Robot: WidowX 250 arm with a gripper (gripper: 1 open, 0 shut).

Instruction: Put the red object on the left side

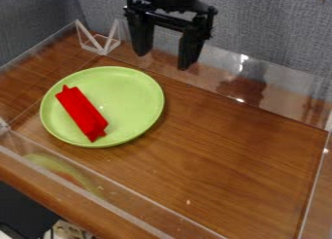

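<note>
Red object (pixel 81 113) lies on the left part of the green plate (pixel 136 97), placement apparently complete. Gripper (pixel 165 51) hangs above, jaws wide, empty; next, withdrawal.

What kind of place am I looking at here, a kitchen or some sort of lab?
Most likely a robot test bench: a wooden table fenced by clear plastic walls, with a black gripper hanging over a green plate.

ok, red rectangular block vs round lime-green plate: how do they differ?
The red rectangular block is long, straight-edged and chunky; the round lime-green plate is flat and far wider. The block lies diagonally on the plate's left half; the plate sits directly on the wooden table. Both are plain single colours.
</note>
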